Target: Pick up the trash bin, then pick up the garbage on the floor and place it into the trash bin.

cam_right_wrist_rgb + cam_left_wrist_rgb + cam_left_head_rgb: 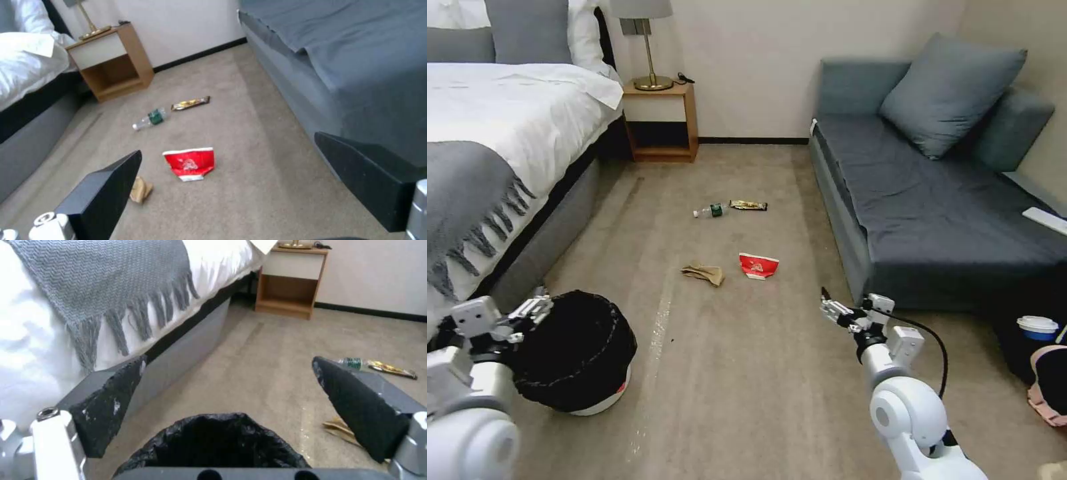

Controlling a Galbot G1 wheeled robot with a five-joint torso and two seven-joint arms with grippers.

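Black crinkly plastic lines the small round whitish trash bin (577,353), standing just beneath the left gripper's (534,308) wide-spread jaws. Ahead of the right gripper's (231,186) wide jaws lies a crumpled red-and-white paper packet (190,163).

One trash bin (577,353), four garbage pieces (758,265), perhaps one cup (1037,327), several pillows (950,93)

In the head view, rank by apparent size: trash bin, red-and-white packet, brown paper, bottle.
1. trash bin, by far, though it also sits nearest the camera.
2. red-and-white packet and brown paper: about alike, not ranked.
3. bottle, smallest, but it lies farther away, so its true size is unsure.
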